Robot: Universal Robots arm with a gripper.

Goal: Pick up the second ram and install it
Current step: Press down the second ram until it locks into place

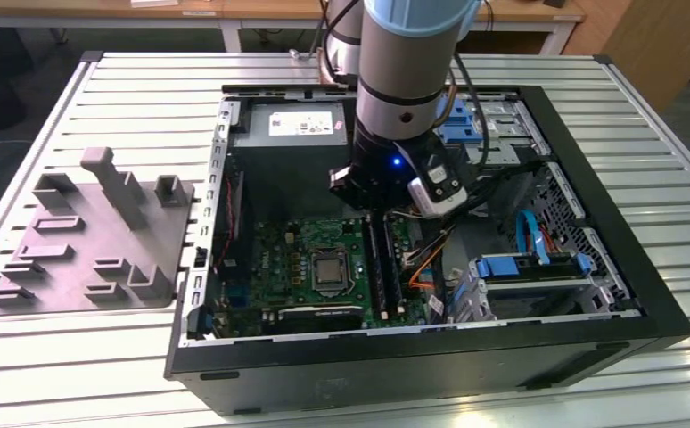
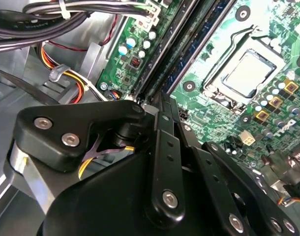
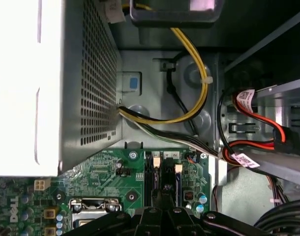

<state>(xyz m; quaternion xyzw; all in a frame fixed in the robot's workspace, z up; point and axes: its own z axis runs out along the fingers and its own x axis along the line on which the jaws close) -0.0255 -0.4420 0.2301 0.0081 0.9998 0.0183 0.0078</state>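
Green motherboard [image 1: 321,259] sits under the hand [image 2: 162,105], pinched narrow over the second ram [image 1: 377,263]: light, stiff, fragile, best gripped by its edges.

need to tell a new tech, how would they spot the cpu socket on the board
Look inside the open computer case at the green motherboard on its floor. The CPU socket is the silver square in a metal frame, beside the long black memory slots.
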